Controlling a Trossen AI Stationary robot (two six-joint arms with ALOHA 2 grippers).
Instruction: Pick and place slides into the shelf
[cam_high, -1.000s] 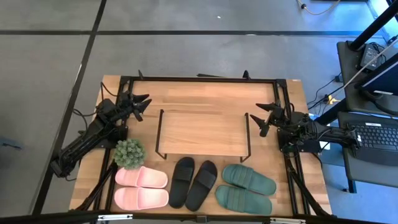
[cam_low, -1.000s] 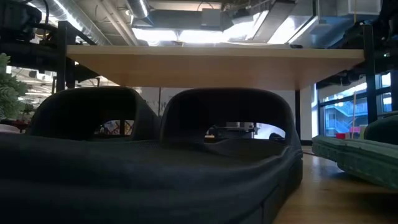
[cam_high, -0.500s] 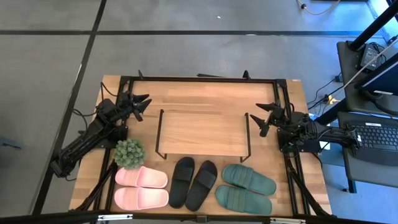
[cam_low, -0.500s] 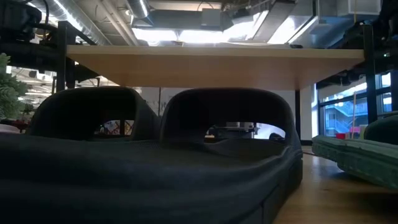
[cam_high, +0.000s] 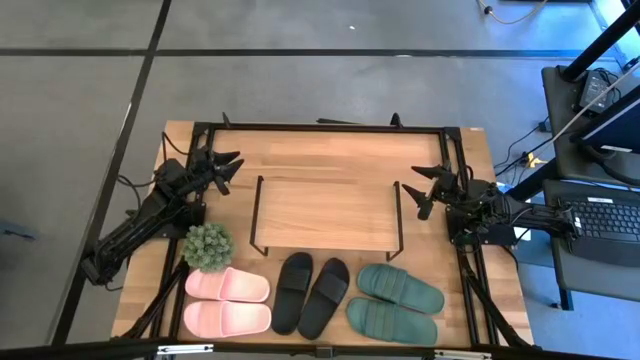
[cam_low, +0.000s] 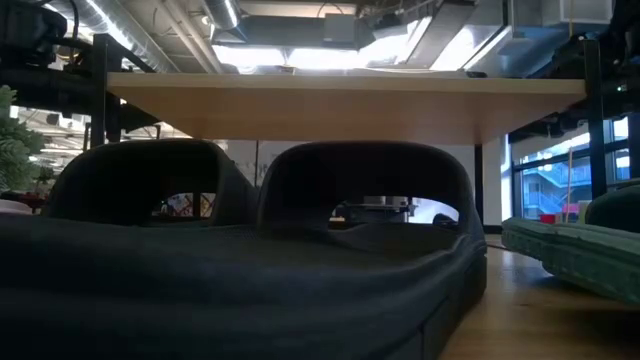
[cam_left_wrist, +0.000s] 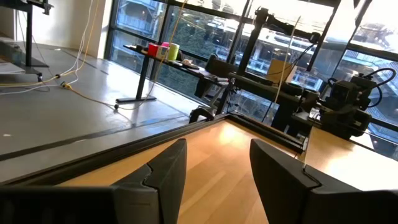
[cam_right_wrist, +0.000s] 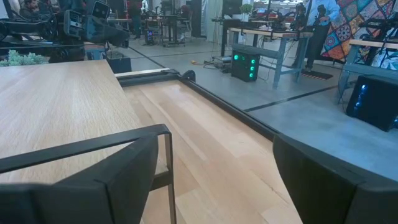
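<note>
Grey floor (cam_high: 300, 80), tall windows (cam_left_wrist: 205, 25)

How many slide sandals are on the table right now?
6, all along the table's near edge in front of the shelf: pink pair left, black pair middle, green pair right. None looks hidden.

A robotics lab or open-plan workshop — the wooden table (cam_high: 330, 150) stands on a grey concrete floor (cam_high: 300, 80) marked with dark lines. Beyond the tabletop's right edge sits a desk with a keyboard (cam_high: 608, 217) and trailing cables. The wrist views show long workbenches (cam_right_wrist: 280, 34), electronics with green lights (cam_right_wrist: 245, 65), big windows (cam_left_wrist: 205, 37) and another robot rig (cam_left_wrist: 348, 106); the low view shows exposed ceiling ducts (cam_low: 150, 30) overhead.
</note>
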